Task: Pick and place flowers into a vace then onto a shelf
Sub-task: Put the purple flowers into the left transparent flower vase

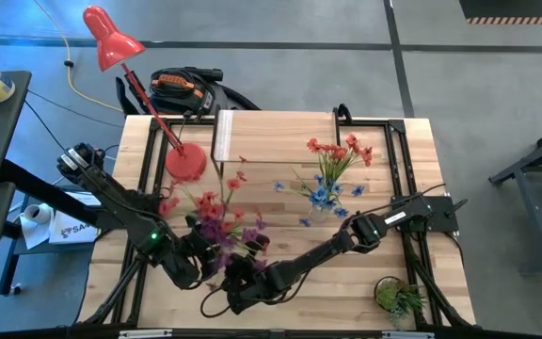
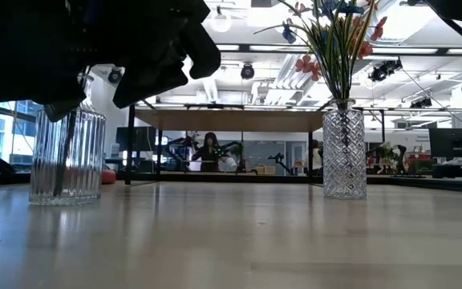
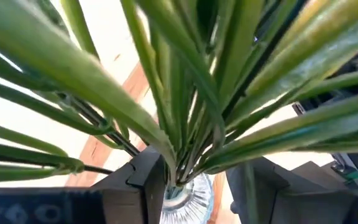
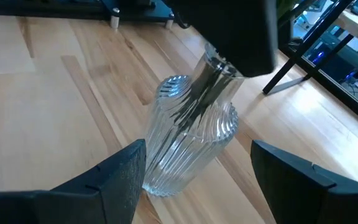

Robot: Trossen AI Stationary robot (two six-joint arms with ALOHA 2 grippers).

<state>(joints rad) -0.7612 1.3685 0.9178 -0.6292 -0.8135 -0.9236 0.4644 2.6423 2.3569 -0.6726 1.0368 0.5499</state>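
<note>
Left gripper (image 3: 185, 180) half-open around flowers (image 1: 216, 218) stems; right gripper (image 4: 194, 180) wide, straddling ribbed vase (image 4: 188, 146).
Release fully, lift straight up so stems stay seated.

Lighting is bright but uneven across the views. In the low view the light comes from ceiling fixtures (image 2: 221, 22) in the room behind; these are blown out, and the arm parts near the camera read as near-black silhouettes. The desk (image 2: 239, 241) shows a broad soft sheen in that view, with its nearest boards out of focus. In the high view shadows under the arms are faint and diffuse. In the left wrist view the green stems (image 3: 185, 93) nearest the lens are heavily blurred. The ribbed glass vase (image 4: 188, 134) shows sharp highlights in the right wrist view.
</note>
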